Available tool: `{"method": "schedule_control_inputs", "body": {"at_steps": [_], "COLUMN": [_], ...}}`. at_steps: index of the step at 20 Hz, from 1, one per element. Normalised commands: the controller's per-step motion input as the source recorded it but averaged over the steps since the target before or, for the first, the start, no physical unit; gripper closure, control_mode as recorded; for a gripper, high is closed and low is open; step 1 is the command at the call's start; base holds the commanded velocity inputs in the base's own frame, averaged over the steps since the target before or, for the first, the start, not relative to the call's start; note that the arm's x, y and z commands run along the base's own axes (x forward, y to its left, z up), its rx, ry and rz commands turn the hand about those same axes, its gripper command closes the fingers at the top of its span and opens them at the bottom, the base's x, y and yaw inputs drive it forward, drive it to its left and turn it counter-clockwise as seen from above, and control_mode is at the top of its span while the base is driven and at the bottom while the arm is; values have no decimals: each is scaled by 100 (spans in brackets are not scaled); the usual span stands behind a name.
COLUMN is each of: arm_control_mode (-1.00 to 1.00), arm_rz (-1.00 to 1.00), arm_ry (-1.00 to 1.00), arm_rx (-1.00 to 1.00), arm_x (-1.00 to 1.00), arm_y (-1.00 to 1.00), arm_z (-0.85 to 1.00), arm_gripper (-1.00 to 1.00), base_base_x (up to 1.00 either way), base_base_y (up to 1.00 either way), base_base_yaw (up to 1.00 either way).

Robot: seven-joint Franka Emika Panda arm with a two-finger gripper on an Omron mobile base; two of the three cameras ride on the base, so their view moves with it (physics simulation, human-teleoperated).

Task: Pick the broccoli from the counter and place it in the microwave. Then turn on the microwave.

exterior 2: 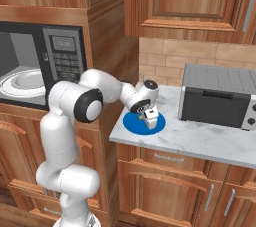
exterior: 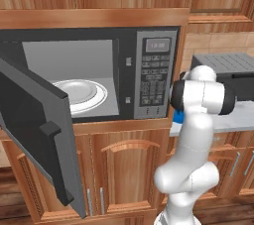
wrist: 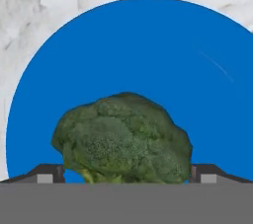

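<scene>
The broccoli [wrist: 123, 139] lies on a blue round plate [wrist: 148, 45] on the marbled counter [wrist: 49, 1]. My gripper [wrist: 126, 173] is open and low over it, one fingertip on each side of the floret, with small gaps showing. From the right base view the hand [exterior 2: 150, 117] hangs over the blue plate [exterior 2: 131, 124] at the counter's [exterior 2: 200, 141] left end and hides the broccoli. The microwave [exterior: 99, 70] stands with its door [exterior: 34, 130] swung wide to the left and a white plate [exterior: 79, 92] inside. Its keypad [exterior: 155, 78] is at the right.
A grey toaster oven [exterior 2: 220, 96] stands on the counter right of the blue plate, seen too behind my arm [exterior: 233, 70]. Wooden cabinets hang above and drawers sit below. The open microwave door juts out toward the base at the left.
</scene>
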Motion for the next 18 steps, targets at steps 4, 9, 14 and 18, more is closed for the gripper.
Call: {"method": "schedule_control_inputs", "body": {"at_steps": [4,9,14,18], "arm_control_mode": [-100,-100,-100,-100], "arm_rz": [0,0,-2,-5], "arm_ry": [1,3,2,-3], "arm_rx": [2,2,2,2], "arm_x": [35,34,10,-47], "arm_y": [-3,0,-3,-1], "arm_z": [-28,-30,-26,0], "arm_gripper": [-100,100,100,100], "base_base_x": [0,0,0,0], "base_base_y": [0,0,0,0], "base_base_yaw": [0,0,0,0]}}
